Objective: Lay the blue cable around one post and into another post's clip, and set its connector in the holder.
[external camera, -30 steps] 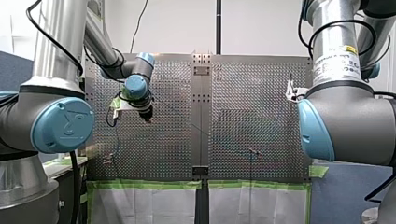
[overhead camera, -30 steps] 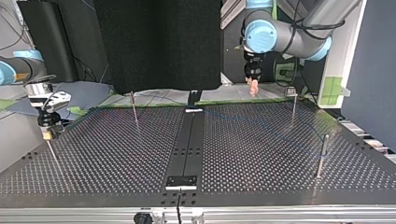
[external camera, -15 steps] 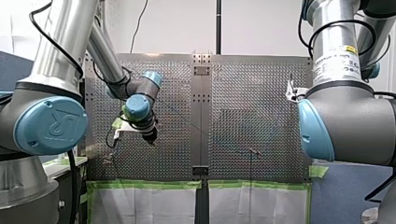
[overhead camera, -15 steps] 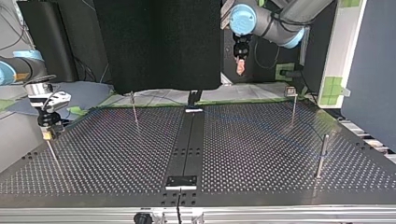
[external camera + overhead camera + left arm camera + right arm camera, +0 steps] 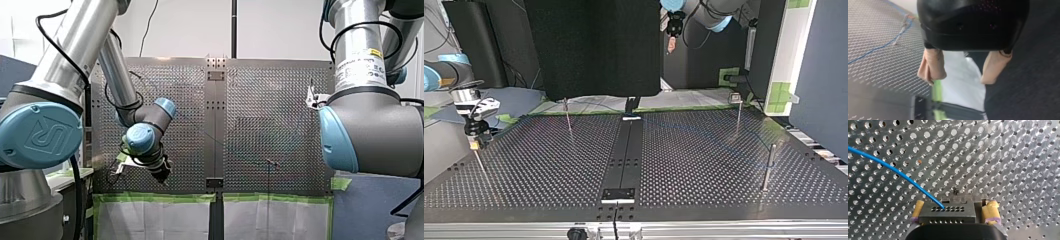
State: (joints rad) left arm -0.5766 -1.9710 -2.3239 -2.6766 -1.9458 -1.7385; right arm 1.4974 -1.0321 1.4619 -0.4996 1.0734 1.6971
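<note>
Shiny perforated metal table [image 5: 1010,157], smooth blue cable [image 5: 898,172]

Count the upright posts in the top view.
4 posts: one under my right gripper at the view's left edge, one far left, one far right, one near right. More may be hidden.

Top view's edge cuts off my left arm [image 5: 711,12] — the blue cable [image 5: 898,173] there is too faint to trace.
</note>
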